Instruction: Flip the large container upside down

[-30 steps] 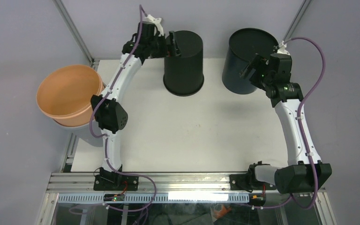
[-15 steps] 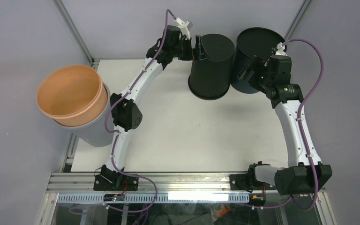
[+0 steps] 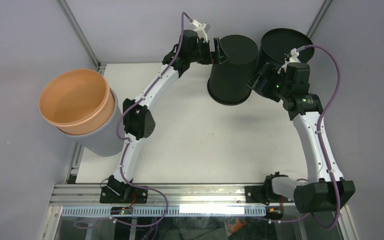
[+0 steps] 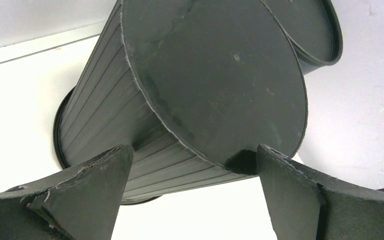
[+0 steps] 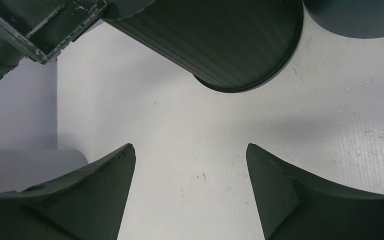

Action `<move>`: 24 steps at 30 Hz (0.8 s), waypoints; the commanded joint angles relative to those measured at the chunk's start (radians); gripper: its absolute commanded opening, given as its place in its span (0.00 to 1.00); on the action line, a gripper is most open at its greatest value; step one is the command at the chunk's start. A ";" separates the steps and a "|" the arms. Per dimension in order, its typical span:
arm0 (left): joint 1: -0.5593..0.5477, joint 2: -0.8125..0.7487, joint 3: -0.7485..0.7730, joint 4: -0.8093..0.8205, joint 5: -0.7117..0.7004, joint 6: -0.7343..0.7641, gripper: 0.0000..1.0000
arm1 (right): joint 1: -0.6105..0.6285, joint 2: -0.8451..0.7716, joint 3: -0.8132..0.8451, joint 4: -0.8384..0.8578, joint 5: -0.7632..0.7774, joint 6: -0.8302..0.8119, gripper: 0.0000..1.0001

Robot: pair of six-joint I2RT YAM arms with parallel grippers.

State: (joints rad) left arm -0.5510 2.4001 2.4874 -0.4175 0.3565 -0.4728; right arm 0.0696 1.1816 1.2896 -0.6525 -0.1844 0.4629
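A large black ribbed container (image 3: 231, 70) stands mouth-down on the white table (image 3: 195, 135), flat base up. My left gripper (image 3: 217, 50) is open beside its upper edge. In the left wrist view the container (image 4: 215, 75) fills the frame, and the base's near edge lies between the wide-apart jaws of the left gripper (image 4: 192, 150). A second black container (image 3: 286, 46) stands just right of it, partly hidden by my right arm. My right gripper (image 3: 257, 80) is open and empty between the two. In the right wrist view the right gripper (image 5: 190, 146) hangs over bare table near the first container's rim (image 5: 240, 55).
An orange tub (image 3: 75, 100) sits nested in a grey tub (image 3: 100, 142) at the table's left edge. Metal frame posts rise at the back corners. The arm bases sit on the aluminium rail (image 3: 195, 192) along the near edge.
My left arm swung right, pushing the black container from back centre to right beside the second container. The second container shifted right and back. My right gripper came off it, toward the left.
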 commanded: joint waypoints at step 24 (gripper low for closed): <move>-0.055 -0.988 -0.508 -0.450 -0.778 0.313 0.99 | 0.209 0.140 0.142 0.147 -0.083 -0.008 0.88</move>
State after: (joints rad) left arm -0.5968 1.5185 2.0052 -0.7734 -0.1265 -0.1955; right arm 0.2375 1.2930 1.3548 -0.5739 -0.2436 0.4652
